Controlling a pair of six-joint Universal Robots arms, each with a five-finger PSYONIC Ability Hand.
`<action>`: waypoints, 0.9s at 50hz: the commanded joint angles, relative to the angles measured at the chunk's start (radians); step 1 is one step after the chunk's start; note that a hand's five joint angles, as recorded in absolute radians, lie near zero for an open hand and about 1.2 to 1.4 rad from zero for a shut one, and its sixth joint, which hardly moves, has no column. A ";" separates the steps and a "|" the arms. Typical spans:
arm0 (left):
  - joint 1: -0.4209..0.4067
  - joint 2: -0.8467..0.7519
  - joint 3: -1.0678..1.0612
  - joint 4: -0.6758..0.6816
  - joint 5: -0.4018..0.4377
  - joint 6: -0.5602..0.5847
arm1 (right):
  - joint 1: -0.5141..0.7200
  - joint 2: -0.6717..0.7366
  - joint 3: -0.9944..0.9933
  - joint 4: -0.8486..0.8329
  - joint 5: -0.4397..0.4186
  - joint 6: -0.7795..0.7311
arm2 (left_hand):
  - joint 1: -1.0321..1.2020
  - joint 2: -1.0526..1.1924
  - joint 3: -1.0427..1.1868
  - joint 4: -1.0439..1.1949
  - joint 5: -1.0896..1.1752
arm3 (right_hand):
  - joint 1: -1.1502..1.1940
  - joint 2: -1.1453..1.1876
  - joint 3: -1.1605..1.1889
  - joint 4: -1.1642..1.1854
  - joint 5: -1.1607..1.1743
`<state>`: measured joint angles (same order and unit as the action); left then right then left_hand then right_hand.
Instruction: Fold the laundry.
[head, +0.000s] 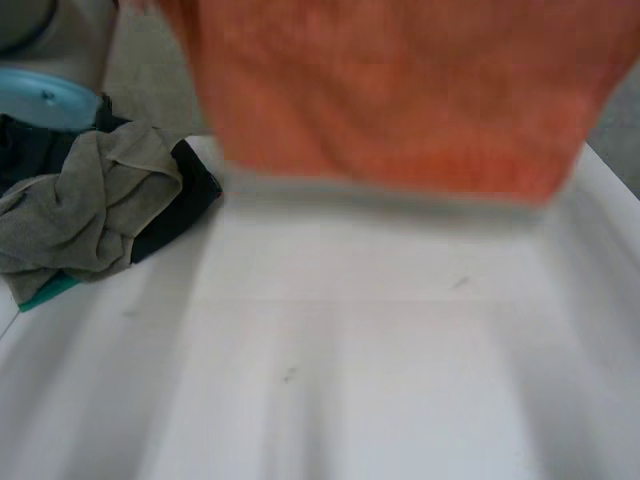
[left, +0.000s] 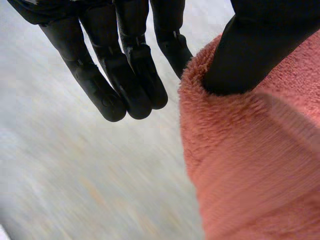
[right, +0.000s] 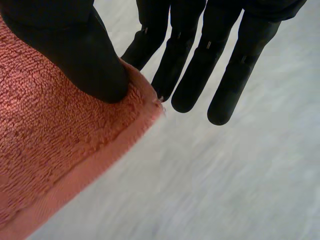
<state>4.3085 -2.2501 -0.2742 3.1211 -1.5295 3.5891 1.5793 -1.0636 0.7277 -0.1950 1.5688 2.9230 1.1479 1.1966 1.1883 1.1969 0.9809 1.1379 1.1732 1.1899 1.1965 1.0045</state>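
An orange towel (head: 400, 90) hangs in the air above the far part of the white table (head: 350, 350), its lower hem level and off the surface. My left hand (left: 125, 75) pinches one top corner of the towel (left: 250, 165) between its thumb and a straight finger. My right hand (right: 200, 65) pinches the other top corner of the towel (right: 55, 150) the same way, thumb pressed on the pile. The other fingers of both hands hang straight beside the cloth.
A heap of laundry lies at the table's far left: a grey-green cloth (head: 90, 205) over a black garment (head: 185, 200), with a teal piece (head: 45, 292) under it. My left arm's light-blue cap (head: 45, 98) is in the air above the heap.
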 joint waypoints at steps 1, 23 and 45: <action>0.005 0.161 -0.291 0.165 0.028 -0.084 | -0.045 -0.101 0.093 -0.077 -0.044 0.087 | 0.248 0.200 0.208 0.199 0.241 | 0.258 0.223 0.206 0.200 0.217; 0.054 -0.018 -0.939 0.105 0.120 -0.010 | -0.081 -0.013 0.716 0.052 -0.319 -0.175 | 0.208 0.159 0.168 0.159 0.200 | 0.258 0.223 0.206 0.200 0.217; -0.012 -0.083 -0.964 0.031 0.028 0.097 | -0.110 0.004 0.745 0.088 -0.294 -0.197 | -0.576 -0.625 -0.617 -0.625 -0.584 | 0.258 0.223 0.206 0.200 0.217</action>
<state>4.3175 -2.3334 -1.2052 3.1526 -1.4936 3.6881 1.4745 -1.0579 1.4776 -0.1043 1.2556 2.6974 0.5666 0.5673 0.5724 0.5608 0.3813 1.1379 1.1732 1.1899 1.1973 1.0122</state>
